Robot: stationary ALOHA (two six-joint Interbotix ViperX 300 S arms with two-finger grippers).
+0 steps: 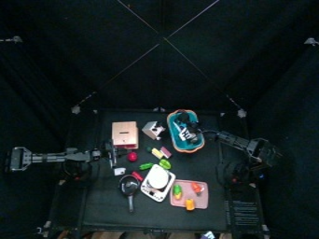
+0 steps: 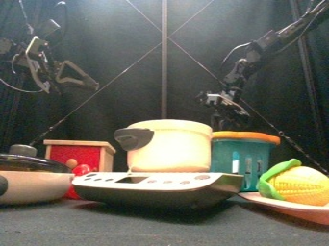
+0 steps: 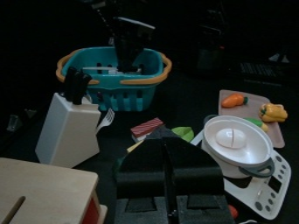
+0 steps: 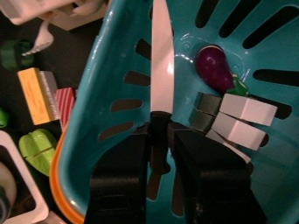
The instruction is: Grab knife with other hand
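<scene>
The knife (image 4: 160, 66) has a long silver blade and a black handle. My right gripper (image 4: 159, 144) is shut on that handle, with the blade pointing out over the inside of the teal basket (image 4: 111, 105). From above, the right gripper (image 1: 192, 132) hangs over the basket (image 1: 174, 116) at the table's back right. The front view shows it (image 2: 224, 97) raised above the basket (image 2: 244, 154). My left gripper (image 3: 165, 164) is shut and empty, held at the table's left side (image 1: 110, 158), well apart from the knife.
In the basket lie a purple eggplant (image 4: 212, 66) and a white and grey block (image 4: 239, 119). A knife block (image 3: 65, 129), a wooden box (image 1: 125, 133), a white pot (image 3: 239, 144) on a scale, a pan (image 1: 130, 189) and a cutting board (image 1: 191, 194) with vegetables crowd the table.
</scene>
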